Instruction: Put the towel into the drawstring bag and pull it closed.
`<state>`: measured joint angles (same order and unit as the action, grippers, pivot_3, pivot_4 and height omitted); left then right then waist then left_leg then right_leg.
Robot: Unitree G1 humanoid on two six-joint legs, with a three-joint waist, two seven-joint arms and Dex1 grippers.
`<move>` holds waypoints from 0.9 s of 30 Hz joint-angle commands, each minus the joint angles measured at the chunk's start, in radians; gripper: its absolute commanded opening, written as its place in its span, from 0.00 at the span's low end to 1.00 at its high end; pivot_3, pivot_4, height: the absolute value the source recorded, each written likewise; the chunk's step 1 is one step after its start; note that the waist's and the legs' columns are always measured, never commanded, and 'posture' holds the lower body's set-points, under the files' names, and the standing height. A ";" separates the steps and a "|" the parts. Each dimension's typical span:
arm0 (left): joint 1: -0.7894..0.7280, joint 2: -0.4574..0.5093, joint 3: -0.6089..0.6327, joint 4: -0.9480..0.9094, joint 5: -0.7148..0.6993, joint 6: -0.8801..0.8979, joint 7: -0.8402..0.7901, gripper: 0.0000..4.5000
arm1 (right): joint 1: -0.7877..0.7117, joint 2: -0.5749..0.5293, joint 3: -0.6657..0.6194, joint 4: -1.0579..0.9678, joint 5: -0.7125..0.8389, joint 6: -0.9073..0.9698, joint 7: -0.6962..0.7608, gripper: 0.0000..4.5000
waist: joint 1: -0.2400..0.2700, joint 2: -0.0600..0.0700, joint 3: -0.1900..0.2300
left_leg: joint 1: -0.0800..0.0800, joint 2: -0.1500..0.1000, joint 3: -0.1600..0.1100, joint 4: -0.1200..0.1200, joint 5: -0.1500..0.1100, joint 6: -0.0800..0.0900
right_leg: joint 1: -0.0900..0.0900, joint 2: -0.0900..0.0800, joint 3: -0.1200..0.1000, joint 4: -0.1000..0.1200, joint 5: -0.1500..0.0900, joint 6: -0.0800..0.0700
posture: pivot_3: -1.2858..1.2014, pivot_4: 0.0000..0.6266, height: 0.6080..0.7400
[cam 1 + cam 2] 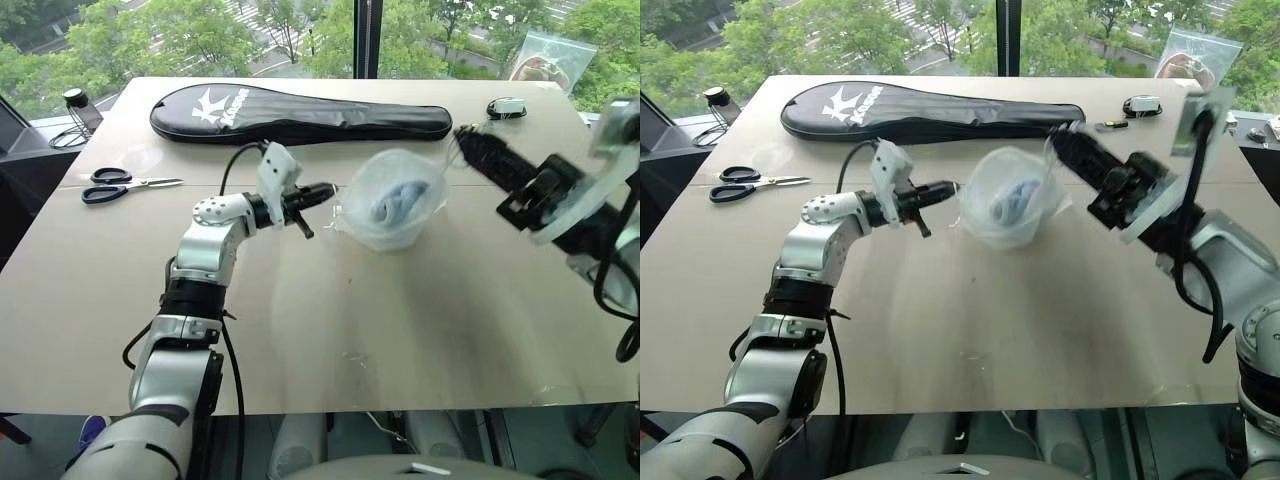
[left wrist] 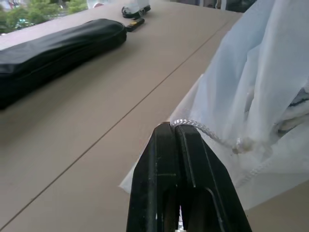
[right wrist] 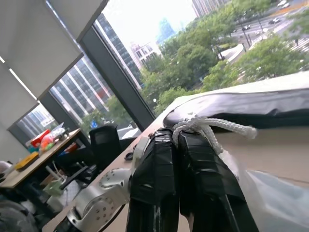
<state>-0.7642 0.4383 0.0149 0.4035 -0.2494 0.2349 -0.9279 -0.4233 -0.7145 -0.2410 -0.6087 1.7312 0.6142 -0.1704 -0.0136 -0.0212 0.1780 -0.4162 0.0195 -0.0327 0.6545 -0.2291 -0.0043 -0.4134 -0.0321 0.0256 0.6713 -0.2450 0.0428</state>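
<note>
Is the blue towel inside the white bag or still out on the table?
Inside. The towel shows as a blue lump through the thin fabric of the drawstring bag, which hangs above the table.

Your left arm reaches up from seven o'clock, elbow bent, with the forearm running level toward three o'clock. Your left gripper [image 1: 318, 190] sits just left of centre, its black fingers [image 2: 166, 159] pressed flat together and pinching the cord [image 2: 203, 130] of the drawstring bag [image 1: 392, 208]. Your right arm comes in from four o'clock, its forearm slanting up toward ten o'clock. Your right gripper [image 1: 464, 133] is raised at about one o'clock, jaws clamped tight on the other knotted cord end [image 3: 212, 126].
</note>
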 commanded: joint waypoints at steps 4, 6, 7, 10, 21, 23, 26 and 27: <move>-0.174 -0.031 0.123 0.089 -0.006 -0.157 0.188 0.02 | -0.115 0.007 -0.091 0.031 0.013 -0.078 0.023 0.00 | 0.001 0.000 0.000 | -0.001 0.000 0.000 0.000 0.000 0.000 | 0.000 0.000 -0.001 -0.001 0.000 0.000 | 0.52 0.24 1.00; -0.268 -0.030 0.145 0.139 0.013 -0.203 0.270 0.02 | -0.197 0.015 -0.109 0.054 0.040 -0.109 0.008 0.00 | 0.000 0.000 0.000 | -0.001 0.000 0.000 0.000 0.000 0.000 | 0.000 0.000 0.000 -0.001 0.000 0.000 | 0.52 0.24 1.00; -0.353 -0.030 0.164 0.168 0.010 -0.219 0.314 0.02 | -0.236 -0.015 -0.106 0.069 0.015 -0.094 0.015 0.00 | 0.000 -0.001 0.002 | -0.001 0.000 0.000 0.000 0.000 0.000 | 0.000 0.000 0.000 -0.001 0.000 0.000 | 0.52 0.24 1.00; -0.486 -0.028 0.179 0.240 0.008 -0.263 0.361 0.02 | -0.292 -0.055 -0.094 0.101 -0.033 -0.060 0.031 0.00 | 0.002 -0.003 0.002 | -0.004 -0.001 -0.003 0.001 0.000 0.000 | -0.001 0.000 -0.003 -0.001 0.000 0.000 | 0.52 0.24 1.00; -0.508 0.049 0.143 0.353 0.056 -0.287 0.302 0.02 | -0.177 -0.050 -0.139 0.151 -0.146 -0.057 0.110 0.00 | -0.003 0.000 0.006 | -0.003 0.001 0.003 -0.003 0.000 0.000 | 0.000 -0.002 -0.002 -0.006 0.000 0.000 | 0.52 0.24 1.00; -0.539 0.061 0.148 0.385 0.039 -0.231 0.265 0.02 | -0.238 -0.090 -0.147 0.185 -0.130 -0.020 0.104 0.00 | -0.004 0.006 0.017 | -0.021 0.000 0.004 0.010 0.000 0.001 | -0.018 -0.002 0.000 0.005 0.002 0.003 | 0.52 0.24 1.00; -0.452 0.069 0.068 0.358 0.096 -0.219 0.193 0.02 | -0.126 -0.109 -0.065 0.157 -0.269 0.049 0.195 0.00 | 0.001 -0.001 0.004 | -0.031 0.000 0.000 0.016 0.001 0.001 | -0.025 -0.001 -0.005 0.007 0.004 0.003 | 0.52 0.24 1.00; -0.487 0.061 0.105 0.336 0.054 -0.211 0.211 0.02 | -0.172 -0.087 -0.095 0.162 -0.216 0.016 0.170 0.00 | -0.001 -0.004 0.002 | -0.023 0.002 0.001 0.012 0.001 0.001 | -0.015 -0.001 -0.007 0.002 0.002 0.002 | 0.52 0.24 1.00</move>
<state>-1.2242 0.5167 0.1076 0.7913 -0.1641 0.0221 -0.7169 -0.5680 -0.8190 -0.3232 -0.4458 1.5001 0.6457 0.0005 -0.0143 -0.0250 0.1803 -0.4286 0.0226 -0.0319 0.6648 -0.2285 -0.0027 -0.4164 -0.0322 0.0186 0.6681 -0.2443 0.0437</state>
